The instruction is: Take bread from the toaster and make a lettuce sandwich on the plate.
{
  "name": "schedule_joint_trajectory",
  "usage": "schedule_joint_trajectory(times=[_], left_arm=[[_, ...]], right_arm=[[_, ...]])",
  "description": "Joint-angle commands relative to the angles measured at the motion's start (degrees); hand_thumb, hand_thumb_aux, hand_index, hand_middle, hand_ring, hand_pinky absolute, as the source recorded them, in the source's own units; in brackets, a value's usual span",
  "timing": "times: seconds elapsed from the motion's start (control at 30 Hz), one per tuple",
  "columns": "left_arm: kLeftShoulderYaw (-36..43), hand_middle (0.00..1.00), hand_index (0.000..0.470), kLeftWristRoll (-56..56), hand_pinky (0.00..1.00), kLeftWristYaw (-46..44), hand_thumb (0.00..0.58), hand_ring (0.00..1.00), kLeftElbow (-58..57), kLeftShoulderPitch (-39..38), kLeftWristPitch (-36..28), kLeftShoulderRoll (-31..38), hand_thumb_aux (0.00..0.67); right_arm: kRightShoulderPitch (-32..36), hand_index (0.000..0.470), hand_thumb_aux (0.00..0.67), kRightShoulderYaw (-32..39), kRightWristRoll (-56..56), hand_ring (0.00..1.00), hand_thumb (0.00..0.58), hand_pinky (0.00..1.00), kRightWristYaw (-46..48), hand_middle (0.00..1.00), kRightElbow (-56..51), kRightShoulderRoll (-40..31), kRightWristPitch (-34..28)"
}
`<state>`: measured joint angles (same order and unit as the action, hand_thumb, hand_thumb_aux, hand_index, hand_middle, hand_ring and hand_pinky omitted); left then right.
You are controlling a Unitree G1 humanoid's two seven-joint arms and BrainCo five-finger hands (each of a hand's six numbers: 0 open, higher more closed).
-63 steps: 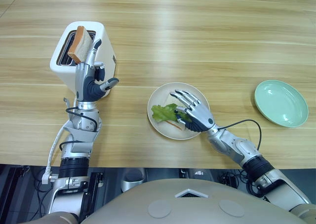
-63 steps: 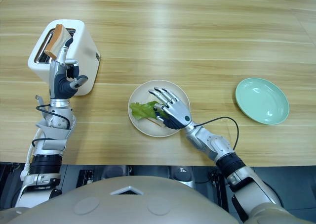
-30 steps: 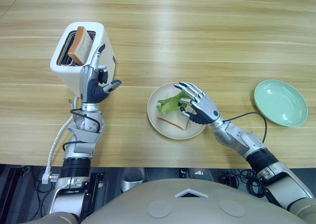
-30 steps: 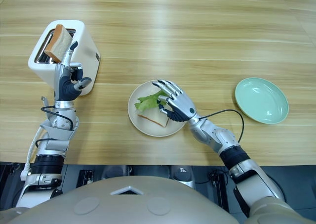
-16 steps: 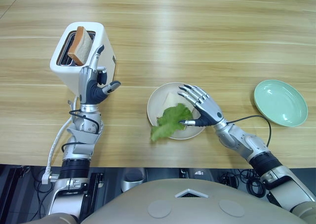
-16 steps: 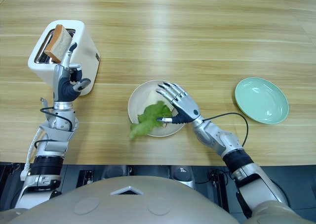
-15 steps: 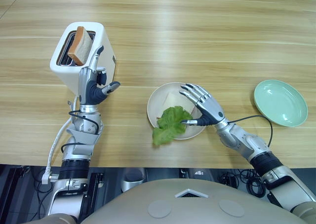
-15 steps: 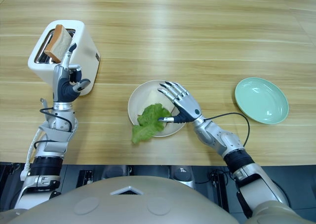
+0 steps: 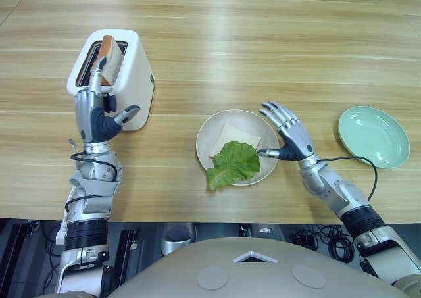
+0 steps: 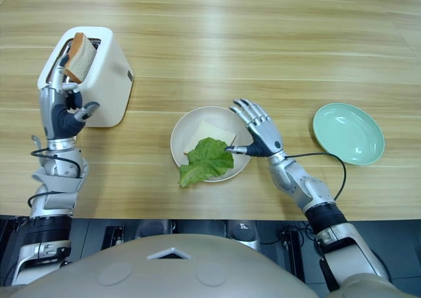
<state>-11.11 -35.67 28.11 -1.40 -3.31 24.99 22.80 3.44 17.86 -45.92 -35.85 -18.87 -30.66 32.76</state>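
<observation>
Lettuce (image 9: 231,164) covers the near part of a bread slice (image 9: 240,135) on the plate (image 9: 202,143), its tip overhanging the rim. My right hand (image 9: 291,137), fingers spread and empty, sits just beside. Farther off, my left hand (image 9: 94,114), only index finger and thumb out, partly hides the toast (image 9: 113,54) in the toaster (image 9: 138,74).

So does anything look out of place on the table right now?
The lettuce leaf sits skewed on the bread slice: its near tip hangs past the rim of the plate. A second slice leans sideways in the toaster.
</observation>
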Motion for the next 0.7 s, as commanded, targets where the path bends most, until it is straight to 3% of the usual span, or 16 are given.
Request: schedule_joint_trajectory(times=[0.03,0.13,0.2,0.23,0.27,0.3,0.7], left_arm=[[-3.1,0.87,0.000,-3.4,0.87,2.1,0.000,0.87,-0.9,1.3,-6.4,2.4,0.000],[-4.5,0.85,0.000,-5.5,0.85,3.3,0.000,0.85,-2.3,3.3,-11.0,4.9,0.000],[-4.3,0.78,0.000,-7.1,0.78,3.0,0.000,0.78,-3.9,4.7,-13.6,7.1,0.000],[-4.0,0.51,0.000,-7.6,0.51,2.5,0.000,0.51,-4.7,5.4,-14.8,8.2,0.000],[-3.0,0.38,0.000,-8.3,0.38,1.5,0.000,0.38,-6.3,6.4,-15.8,9.6,0.000],[-1.8,0.03,0.000,-8.8,0.03,0.4,0.000,0.03,-8.4,7.8,-16.6,10.9,0.000],[8.9,0.00,0.000,-9.7,0.00,-2.2,0.000,0.00,-28.2,19.2,-19.0,17.7,0.000]], right_arm=[[-0.9,0.000,0.000,-2.7,2.0,0.00,0.000,0.00,-0.9,0.00,1.2,0.8,-0.2],[-0.9,0.000,0.000,-3.1,1.7,0.00,0.000,0.00,-1.4,0.00,0.1,1.6,-0.4],[-0.7,0.000,0.000,-2.4,0.7,0.00,0.000,0.00,-1.6,0.00,-0.6,2.1,-0.5],[-0.7,0.000,0.000,-2.1,0.5,0.00,0.000,0.00,-1.5,0.00,-0.6,2.3,-0.4],[-0.6,0.000,0.000,-2.0,0.3,0.00,0.000,0.00,-1.6,0.00,-0.8,2.6,-0.3],[-0.5,0.000,0.000,-1.9,0.2,0.00,0.000,0.00,-1.6,0.00,-0.9,2.9,-0.3],[0.9,0.000,0.000,-0.2,-1.1,0.00,0.000,0.00,-2.0,0.00,-3.5,4.7,0.5]])
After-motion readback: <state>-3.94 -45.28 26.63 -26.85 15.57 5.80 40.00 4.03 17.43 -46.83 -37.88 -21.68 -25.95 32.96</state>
